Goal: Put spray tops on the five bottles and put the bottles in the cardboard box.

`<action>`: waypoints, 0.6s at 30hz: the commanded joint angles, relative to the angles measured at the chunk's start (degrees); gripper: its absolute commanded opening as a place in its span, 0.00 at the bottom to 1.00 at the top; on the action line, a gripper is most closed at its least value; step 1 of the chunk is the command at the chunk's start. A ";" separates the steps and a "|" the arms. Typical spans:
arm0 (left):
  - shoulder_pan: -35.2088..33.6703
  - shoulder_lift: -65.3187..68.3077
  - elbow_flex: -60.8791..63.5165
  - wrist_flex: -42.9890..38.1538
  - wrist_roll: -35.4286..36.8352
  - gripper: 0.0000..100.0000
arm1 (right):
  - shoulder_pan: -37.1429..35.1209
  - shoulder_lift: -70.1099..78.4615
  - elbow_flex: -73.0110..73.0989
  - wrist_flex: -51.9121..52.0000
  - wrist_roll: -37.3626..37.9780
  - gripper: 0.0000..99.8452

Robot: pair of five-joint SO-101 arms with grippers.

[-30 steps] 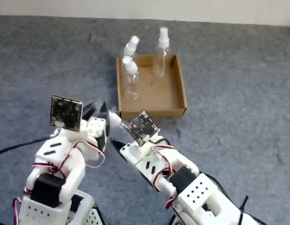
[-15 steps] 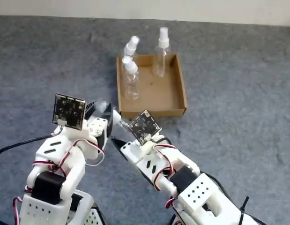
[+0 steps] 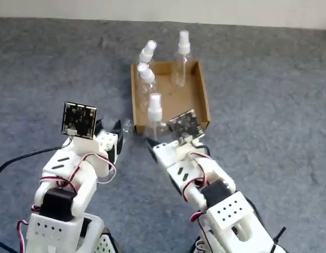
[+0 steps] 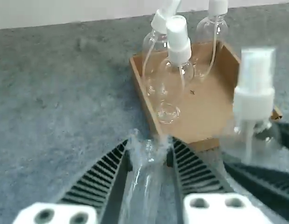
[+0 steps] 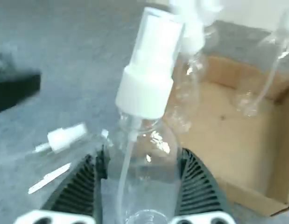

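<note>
Because the clear bottle [image 5: 146, 172] looks thin, light and slippery, its fat belly is the best place to hold. The right jaws are shut round it there, below the white spray top [image 5: 151, 79], upright at the front edge of the cardboard box [image 3: 205, 103]. The left jaws are part open and empty; a second bottle [image 4: 146, 163], topless, lies on the tabletop [image 3: 268, 79] beyond them.

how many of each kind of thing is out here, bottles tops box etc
bottle with spray top: 4
uncapped bottle: 1
loose spray top: 1
cardboard box: 1
total: 7
</note>
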 commanded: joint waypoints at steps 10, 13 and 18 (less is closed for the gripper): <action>-0.13 0.04 3.03 -5.45 -0.44 0.09 | 1.45 1.10 -17.54 9.71 -0.70 0.00; -0.13 0.04 3.03 -5.45 -0.44 0.09 | 1.45 7.34 -21.67 10.24 -0.79 0.00; -0.04 0.04 2.77 -5.45 -0.44 0.10 | 1.19 18.86 -31.16 10.24 -1.14 0.00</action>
